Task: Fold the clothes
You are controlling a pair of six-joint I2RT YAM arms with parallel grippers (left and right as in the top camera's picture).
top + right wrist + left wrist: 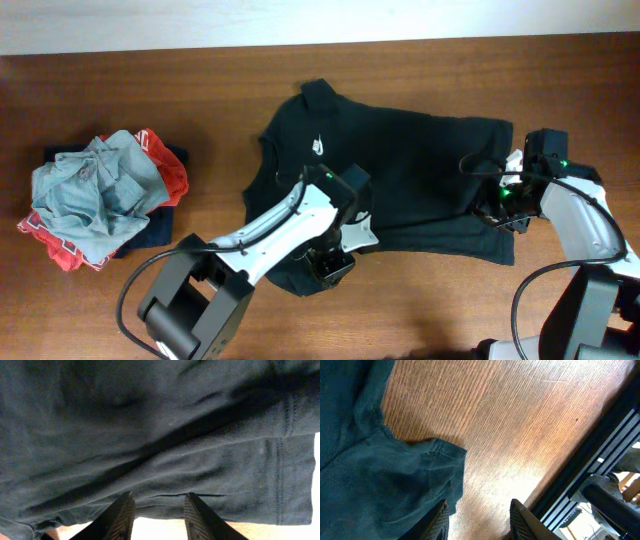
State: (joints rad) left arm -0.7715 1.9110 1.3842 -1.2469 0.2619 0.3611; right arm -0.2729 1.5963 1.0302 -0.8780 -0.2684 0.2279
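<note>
Right of centre on the brown wooden surface lies one black short-sleeved T-shirt, rumpled, its small white chest logo facing up. At its near hem the left fingers stand spread, holding nothing. At its right edge the right fingers are spread over the cloth. Near the left edge are three heaped pieces: one grey-blue garment, one red-and-white garment and one navy garment.

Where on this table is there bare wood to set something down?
Bare wood lies between the pile of clothes and the black T-shirt, along the far edge of the table behind both, and at the near edge between the left arm and right arm. It is crowded at the shirt's near and right edges, where the arms reach in.
</note>
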